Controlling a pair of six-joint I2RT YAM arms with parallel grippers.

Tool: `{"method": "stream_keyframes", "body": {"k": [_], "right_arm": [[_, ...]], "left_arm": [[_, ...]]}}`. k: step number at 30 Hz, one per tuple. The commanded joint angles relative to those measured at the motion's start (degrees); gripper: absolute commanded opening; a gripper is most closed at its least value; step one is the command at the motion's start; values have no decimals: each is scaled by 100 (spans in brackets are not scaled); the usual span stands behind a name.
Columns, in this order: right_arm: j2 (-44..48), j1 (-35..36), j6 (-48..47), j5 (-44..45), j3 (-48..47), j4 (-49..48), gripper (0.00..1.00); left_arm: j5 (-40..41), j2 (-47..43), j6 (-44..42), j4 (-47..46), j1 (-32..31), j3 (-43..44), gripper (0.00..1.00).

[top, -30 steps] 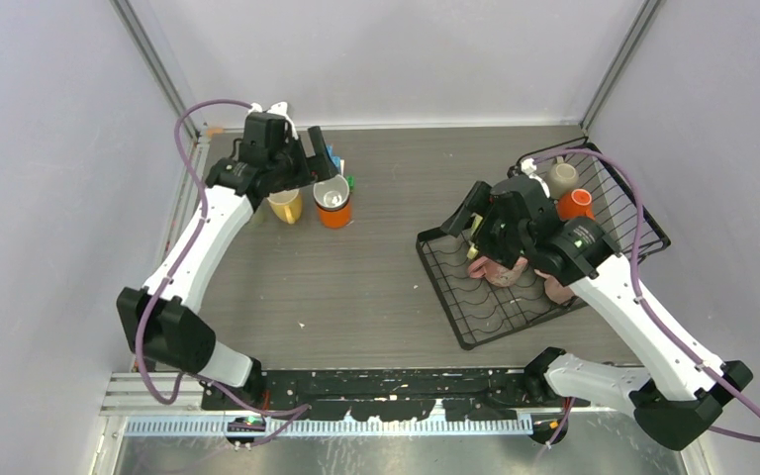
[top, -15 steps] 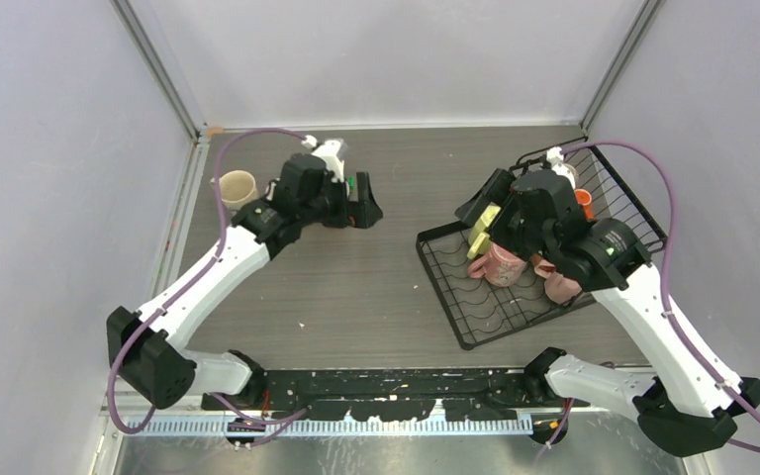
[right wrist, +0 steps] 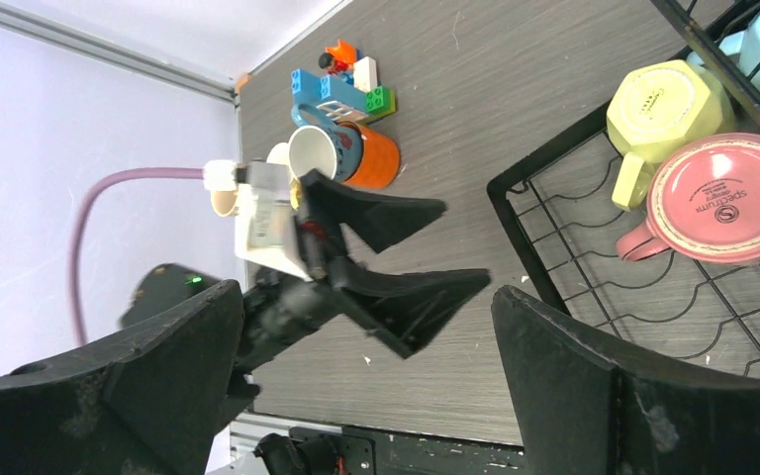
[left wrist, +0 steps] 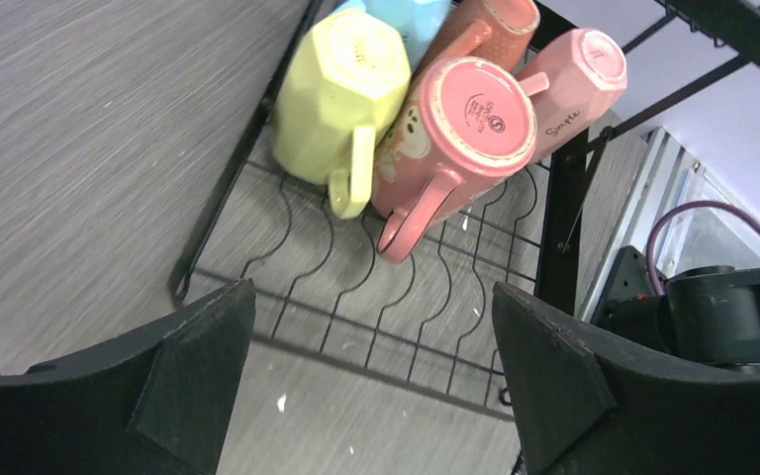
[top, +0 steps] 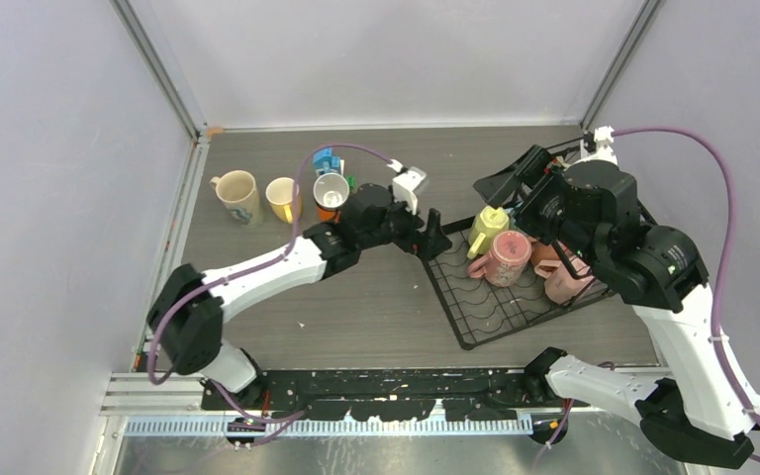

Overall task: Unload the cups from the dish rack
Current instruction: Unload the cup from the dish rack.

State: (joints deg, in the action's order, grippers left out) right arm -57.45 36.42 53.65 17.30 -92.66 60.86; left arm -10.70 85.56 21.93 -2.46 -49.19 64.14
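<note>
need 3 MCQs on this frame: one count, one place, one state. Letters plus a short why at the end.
1. How many cups stand on the table outside the dish rack?
A one
B three
C six

2. Where is the lime cup?
A on the table
B in the dish rack, against the pink cup
C between gripper fingers

3. The left gripper is:
A shut on a cup
B shut on nothing
C open and empty

1 B: the cream cup, yellow cup and orange cup stand in a row at the far left.
2 B: the left wrist view shows it on the rack wires, touching the pink cup.
3 C: its fingers stand wide apart with nothing held between them.
</note>
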Motion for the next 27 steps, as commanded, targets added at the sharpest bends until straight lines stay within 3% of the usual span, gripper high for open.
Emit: {"method": "stream_keyframes", "body": {"k": [1,9,22,27], "right_arm": [[129,31,-123,223,-285,92,100],[319,30,-61,290,-229,167,100],[394,31,-35,320,-38,197,100],[418,28,-28,335,23,215,100]], "left_arm": [[-698,575,-671,-1588,-207,65,89],[-1672,1575,-1403,-2547,-279,264,75],[-1916,2337,-2167,-2663,-587,628,53],[-1906,2563,-2317,-2681,-635,790,51]]}}
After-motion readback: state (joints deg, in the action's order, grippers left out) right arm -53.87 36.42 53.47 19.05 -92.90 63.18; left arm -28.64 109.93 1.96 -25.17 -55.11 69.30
